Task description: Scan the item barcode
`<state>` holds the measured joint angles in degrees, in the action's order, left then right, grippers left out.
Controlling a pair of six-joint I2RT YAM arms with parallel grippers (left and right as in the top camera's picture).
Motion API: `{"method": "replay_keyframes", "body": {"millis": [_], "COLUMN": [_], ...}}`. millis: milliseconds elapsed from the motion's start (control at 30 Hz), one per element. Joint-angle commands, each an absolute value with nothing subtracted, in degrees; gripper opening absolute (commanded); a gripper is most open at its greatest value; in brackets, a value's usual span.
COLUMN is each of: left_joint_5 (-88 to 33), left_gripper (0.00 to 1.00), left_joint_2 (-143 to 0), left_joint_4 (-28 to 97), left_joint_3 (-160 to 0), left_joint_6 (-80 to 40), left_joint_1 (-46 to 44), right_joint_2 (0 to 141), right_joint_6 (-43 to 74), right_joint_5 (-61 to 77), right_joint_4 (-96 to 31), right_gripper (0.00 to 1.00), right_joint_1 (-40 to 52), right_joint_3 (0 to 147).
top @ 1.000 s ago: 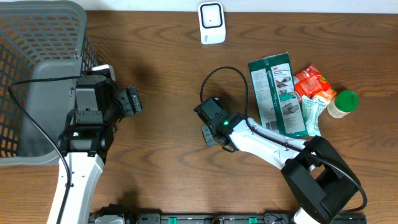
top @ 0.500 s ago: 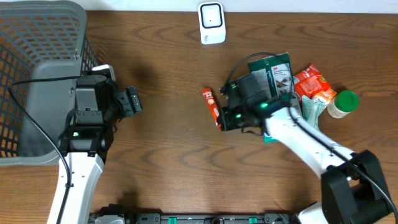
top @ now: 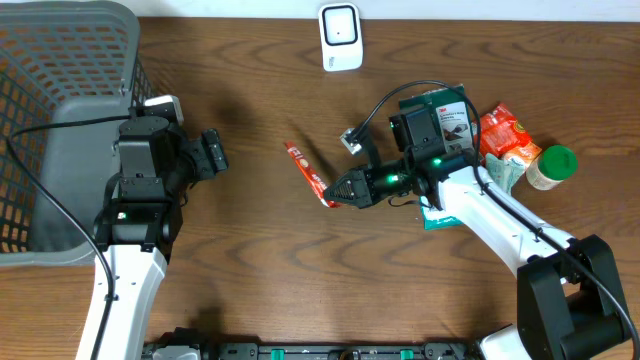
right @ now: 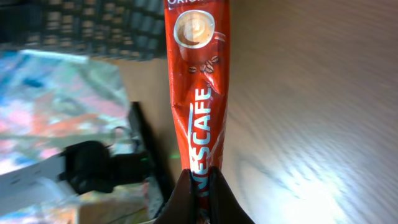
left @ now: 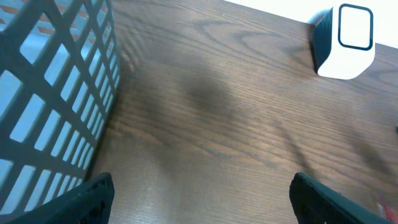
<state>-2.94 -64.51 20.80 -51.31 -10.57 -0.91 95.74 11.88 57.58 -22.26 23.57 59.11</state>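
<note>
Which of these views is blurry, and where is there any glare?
Right wrist view: sachet fairly sharp, packages behind it smeared, a bright glare patch on the table. Left wrist view: wood grain and scanner clear, softer at the lower right. Overhead view: evenly lit and sharp, only soft shadows.

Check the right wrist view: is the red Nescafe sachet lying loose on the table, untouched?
No: the right hand is shut on one end of the Nescafe sachet, pinching it.
</note>
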Motion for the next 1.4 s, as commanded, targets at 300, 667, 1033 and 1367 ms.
{"method": "replay_keyframes", "body": {"millis": [300, 667, 1033, 1367], "left_joint_5": [-54.4, -59.8, -59.8, -59.8], "left_gripper": [0.99, 0.88, 0.86, 0.49], "left_joint_2": [-64.8, -64.8, -64.8, -64.8], "left_joint_4": [20.9, 20.9, 20.2, 19.9], "left_joint_3": [-52.2, -52.1, -52.1, -52.1], "left_joint_6": [-14.3, -16.4, -16.4, -16.4], "left_joint_1": [-0.7, -0.7, -0.7, -0.7], "right_joint_2": [96.1, 96.1, 96.1, 96.1], "right_joint_6": [10.8, 19.3, 21.0, 25.7], "right_joint_5": [75.7, 81.1, 83.1, 83.3], "right_joint_4": [-16.3, -4.8, -0.6, 5.8], "right_gripper": [0.01, 0.01, 0.01, 0.01], "right_joint_1": [20.6, 20.8, 24.2, 26.0], "right_joint_3": [59.1, 59.1, 59.1, 59.1]}}
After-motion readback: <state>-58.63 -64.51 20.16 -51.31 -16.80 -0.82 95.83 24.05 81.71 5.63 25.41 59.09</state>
